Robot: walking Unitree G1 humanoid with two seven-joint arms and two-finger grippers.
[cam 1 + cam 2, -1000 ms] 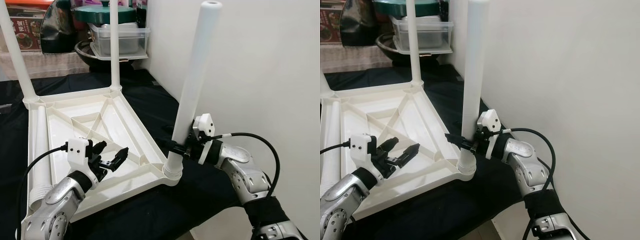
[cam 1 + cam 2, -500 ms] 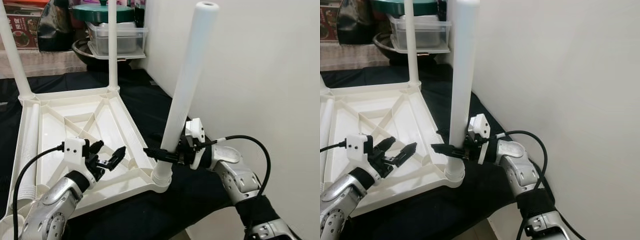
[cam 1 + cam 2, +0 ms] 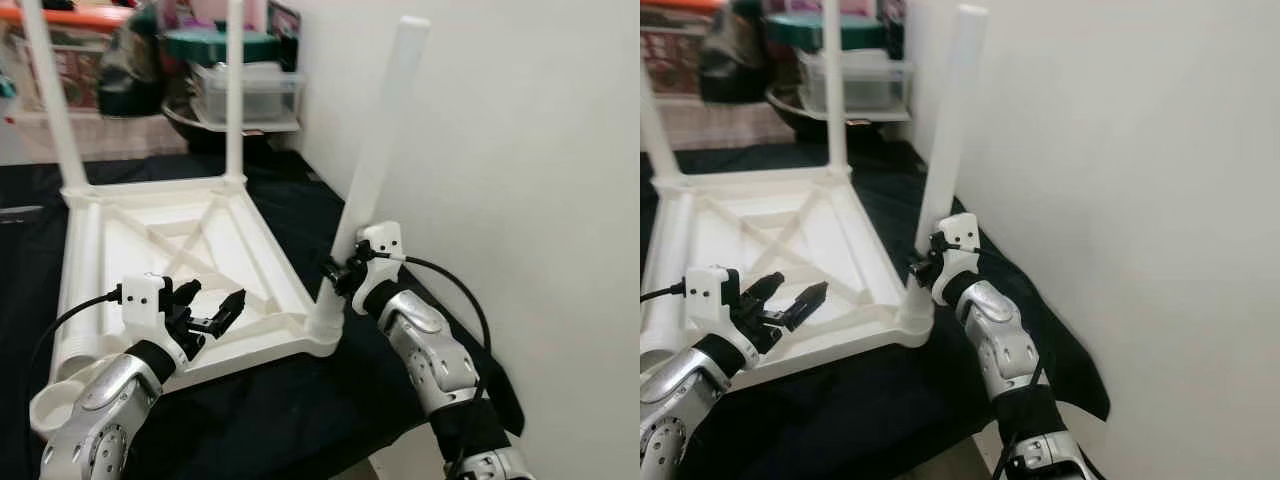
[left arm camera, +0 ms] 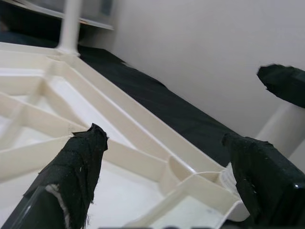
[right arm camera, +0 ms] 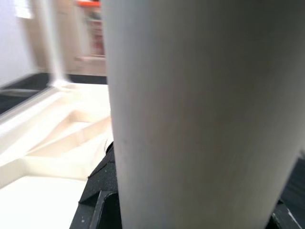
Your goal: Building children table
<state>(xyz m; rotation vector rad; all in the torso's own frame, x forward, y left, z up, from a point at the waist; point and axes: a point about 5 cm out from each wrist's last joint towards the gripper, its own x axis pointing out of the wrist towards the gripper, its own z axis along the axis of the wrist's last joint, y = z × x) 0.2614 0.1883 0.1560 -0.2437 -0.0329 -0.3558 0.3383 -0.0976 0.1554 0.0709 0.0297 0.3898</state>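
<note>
Black-draped surface (image 3: 300,420) against a white wall (image 3: 540,150). On it the white plastic children's tabletop (image 3: 140,250) lies upside down, ribbed underside up. Two far legs (image 3: 236,90) stand in their corner sockets; a loose leg (image 3: 85,270) lies along my left edge.

Step in hand: seating the near-right leg (image 3: 378,150). It stands in its corner socket (image 3: 325,330) but leans toward the wall. My right hand (image 3: 340,275) is pinched on it low down, just above the socket. My left hand (image 3: 205,312) hovers spread above the tabletop's near rim, holding nothing.

Next, I judge: straighten this leg and press it home, then take up the loose leg for the last corner.
</note>
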